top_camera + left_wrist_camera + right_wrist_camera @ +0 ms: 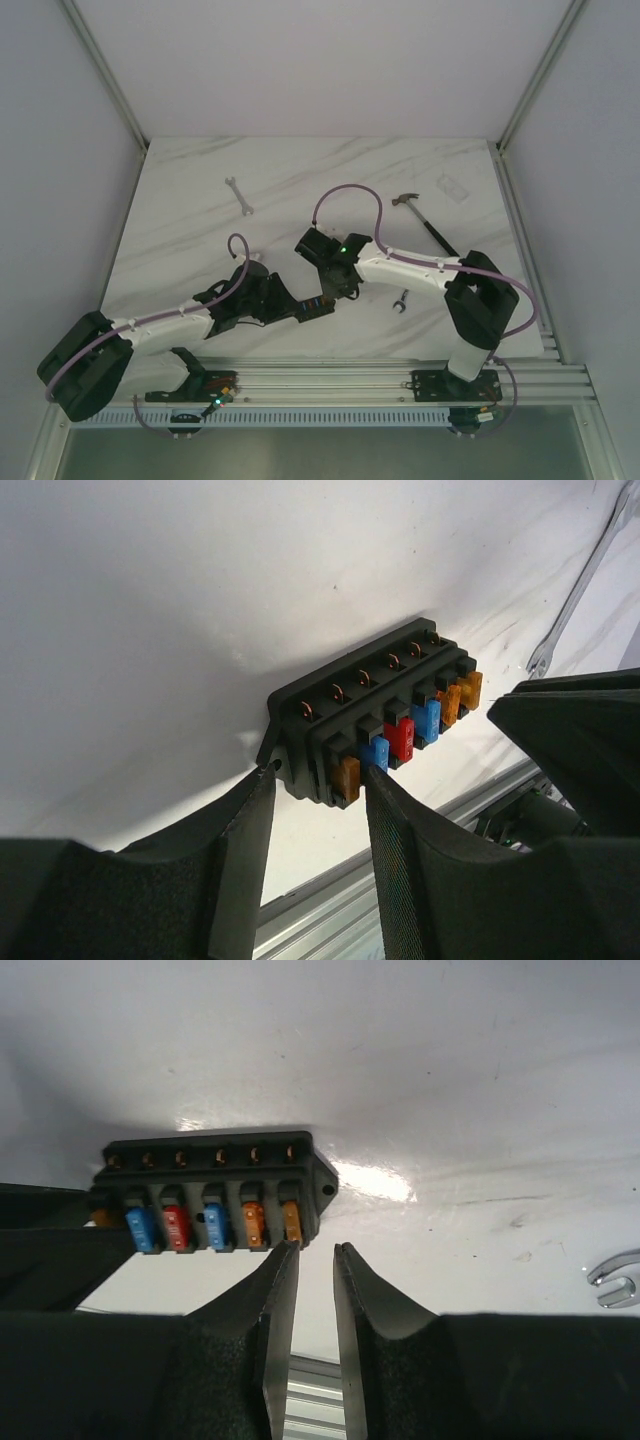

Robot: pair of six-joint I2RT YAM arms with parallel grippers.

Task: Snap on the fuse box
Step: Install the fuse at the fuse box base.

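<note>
Near the middle of the table's (300, 170) near edge lies the fuse box (380, 720). Left gripper (320, 780) is clamped across one end of it. Right gripper (317, 1250) sits just beside the other end, jaws a slit apart, gripping nothing.

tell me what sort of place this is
Likely a robot lab test cell, not a real workshop: two arms bolted to a rail, a bare white-walled enclosure around a marble-look table, and a staged wrench, hammer and fuse box.
</note>
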